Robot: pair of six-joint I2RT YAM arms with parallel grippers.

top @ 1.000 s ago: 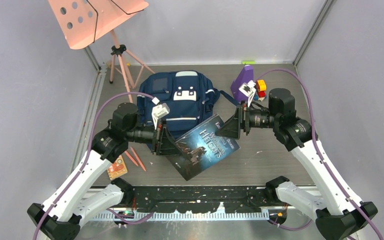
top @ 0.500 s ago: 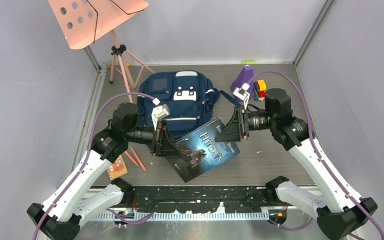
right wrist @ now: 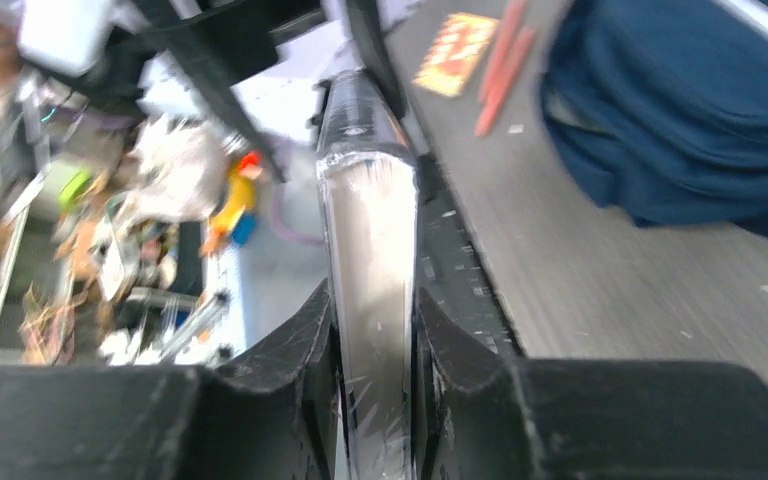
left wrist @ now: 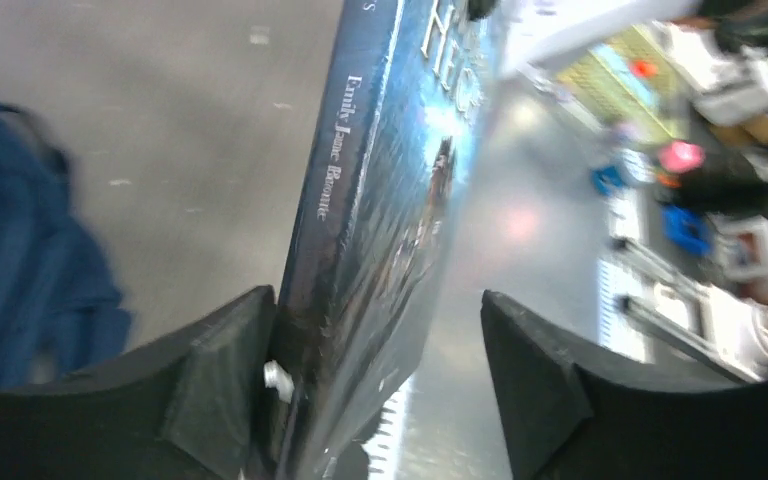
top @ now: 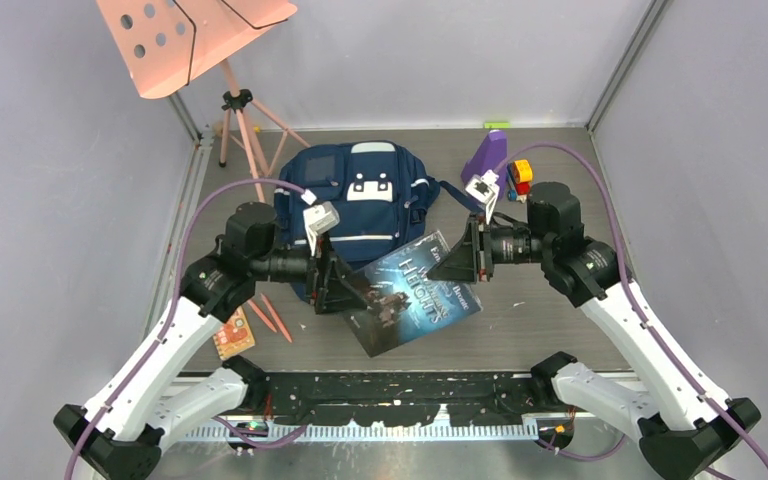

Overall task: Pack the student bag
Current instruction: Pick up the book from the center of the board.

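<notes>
Student bag (top: 360, 195) lies flat toward the far side of the table (top: 550, 310), its front pockets and white patch facing up, and neither of our claws touches it.

Starting at our right gripper (right wrist: 375, 310), we see its two fingers clenched on the page edge of the book (right wrist: 368, 220), pressed against both covers with no gap showing. Our left gripper (left wrist: 375, 320) is released. One finger (left wrist: 220, 350) rests against the spine side of the same book, and the other stands clear of the front cover with open space between them.

From overhead, the book hangs tilted between our two arms with its cover upward, and its far corner overlaps the bag's near edge in that view. We cannot tell whether book and bag touch.

Farther out on the left, two orange pencils (top: 270, 317) and a small orange card (top: 233, 338) lie on the table beside our left arm. Beyond our right arm, near the far edge, stands a purple object (top: 485, 158) with some coloured blocks (top: 521, 175) just beside it. A pink music stand (top: 190, 40) rises at the back left corner.
</notes>
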